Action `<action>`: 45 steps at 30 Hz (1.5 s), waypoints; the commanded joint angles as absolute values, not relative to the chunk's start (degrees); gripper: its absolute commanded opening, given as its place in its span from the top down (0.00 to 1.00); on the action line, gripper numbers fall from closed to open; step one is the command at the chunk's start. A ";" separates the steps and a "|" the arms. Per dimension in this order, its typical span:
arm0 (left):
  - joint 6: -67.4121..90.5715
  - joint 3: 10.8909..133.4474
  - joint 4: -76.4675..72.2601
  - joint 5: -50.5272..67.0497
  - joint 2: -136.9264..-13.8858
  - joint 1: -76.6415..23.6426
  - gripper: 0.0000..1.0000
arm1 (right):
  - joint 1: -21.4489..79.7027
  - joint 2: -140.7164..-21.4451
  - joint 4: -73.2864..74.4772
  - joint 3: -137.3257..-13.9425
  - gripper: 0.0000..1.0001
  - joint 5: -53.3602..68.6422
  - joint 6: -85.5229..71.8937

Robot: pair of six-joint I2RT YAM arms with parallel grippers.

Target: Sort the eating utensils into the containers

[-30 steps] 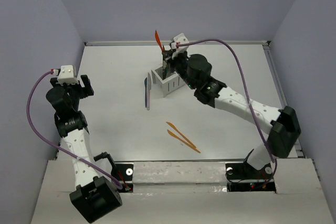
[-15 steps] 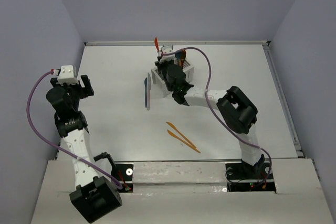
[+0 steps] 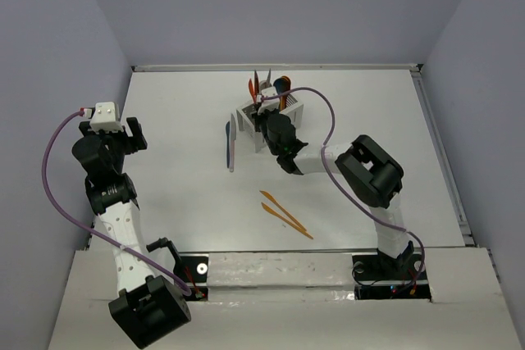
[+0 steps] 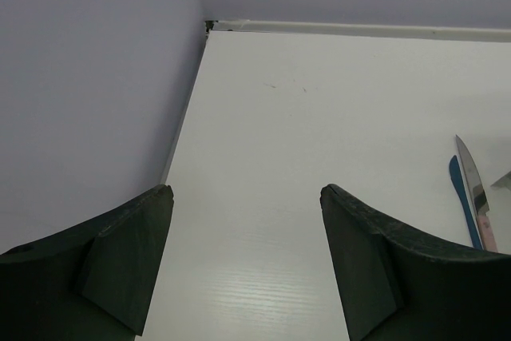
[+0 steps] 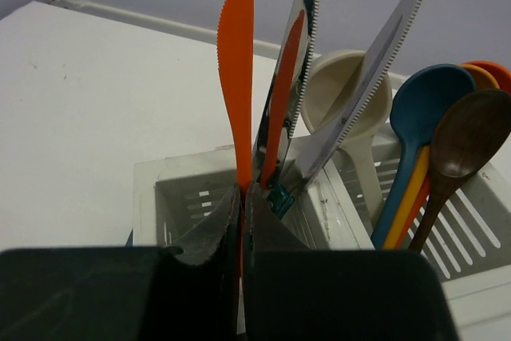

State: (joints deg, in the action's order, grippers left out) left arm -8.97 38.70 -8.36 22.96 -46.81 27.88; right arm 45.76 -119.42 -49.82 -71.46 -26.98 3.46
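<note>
Right gripper (image 5: 242, 197) pinches the orange knife (image 5: 237, 77) by its handle at the caddy (image 5: 184, 172); left gripper (image 4: 246, 197) stands spread. The knife is probably light, stiff and slick, so grip across the flat handle.

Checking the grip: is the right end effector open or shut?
Shut on the orange knife; the fingers meet around its lower end, blade upright.

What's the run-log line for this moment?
left tool: open, empty | right tool: shut on orange serrated plastic knife, upright at white slotted plastic caddy | loose: two orange plastic utensils, blue plastic knife

orange knife (image 5: 237, 77), spoons (image 5: 423, 113) upright in caddy (image 5: 185, 201)
</note>
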 commanded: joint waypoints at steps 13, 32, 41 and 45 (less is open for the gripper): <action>-9.14 38.50 -10.72 24.35 -45.62 28.30 0.14 | 47.02 -99.01 -43.28 -66.09 0.41 -22.60 7.72; -27.16 44.05 6.42 18.01 -55.11 14.94 0.17 | 61.00 -94.05 40.96 -67.60 0.44 -12.22 -20.74; -25.84 37.10 2.82 18.73 -52.29 14.59 0.17 | 61.00 -95.71 36.83 -62.49 0.55 -11.07 -23.11; -25.75 34.63 0.44 18.81 -52.82 14.24 0.18 | 61.00 -97.03 35.25 -60.82 0.59 -10.20 -23.12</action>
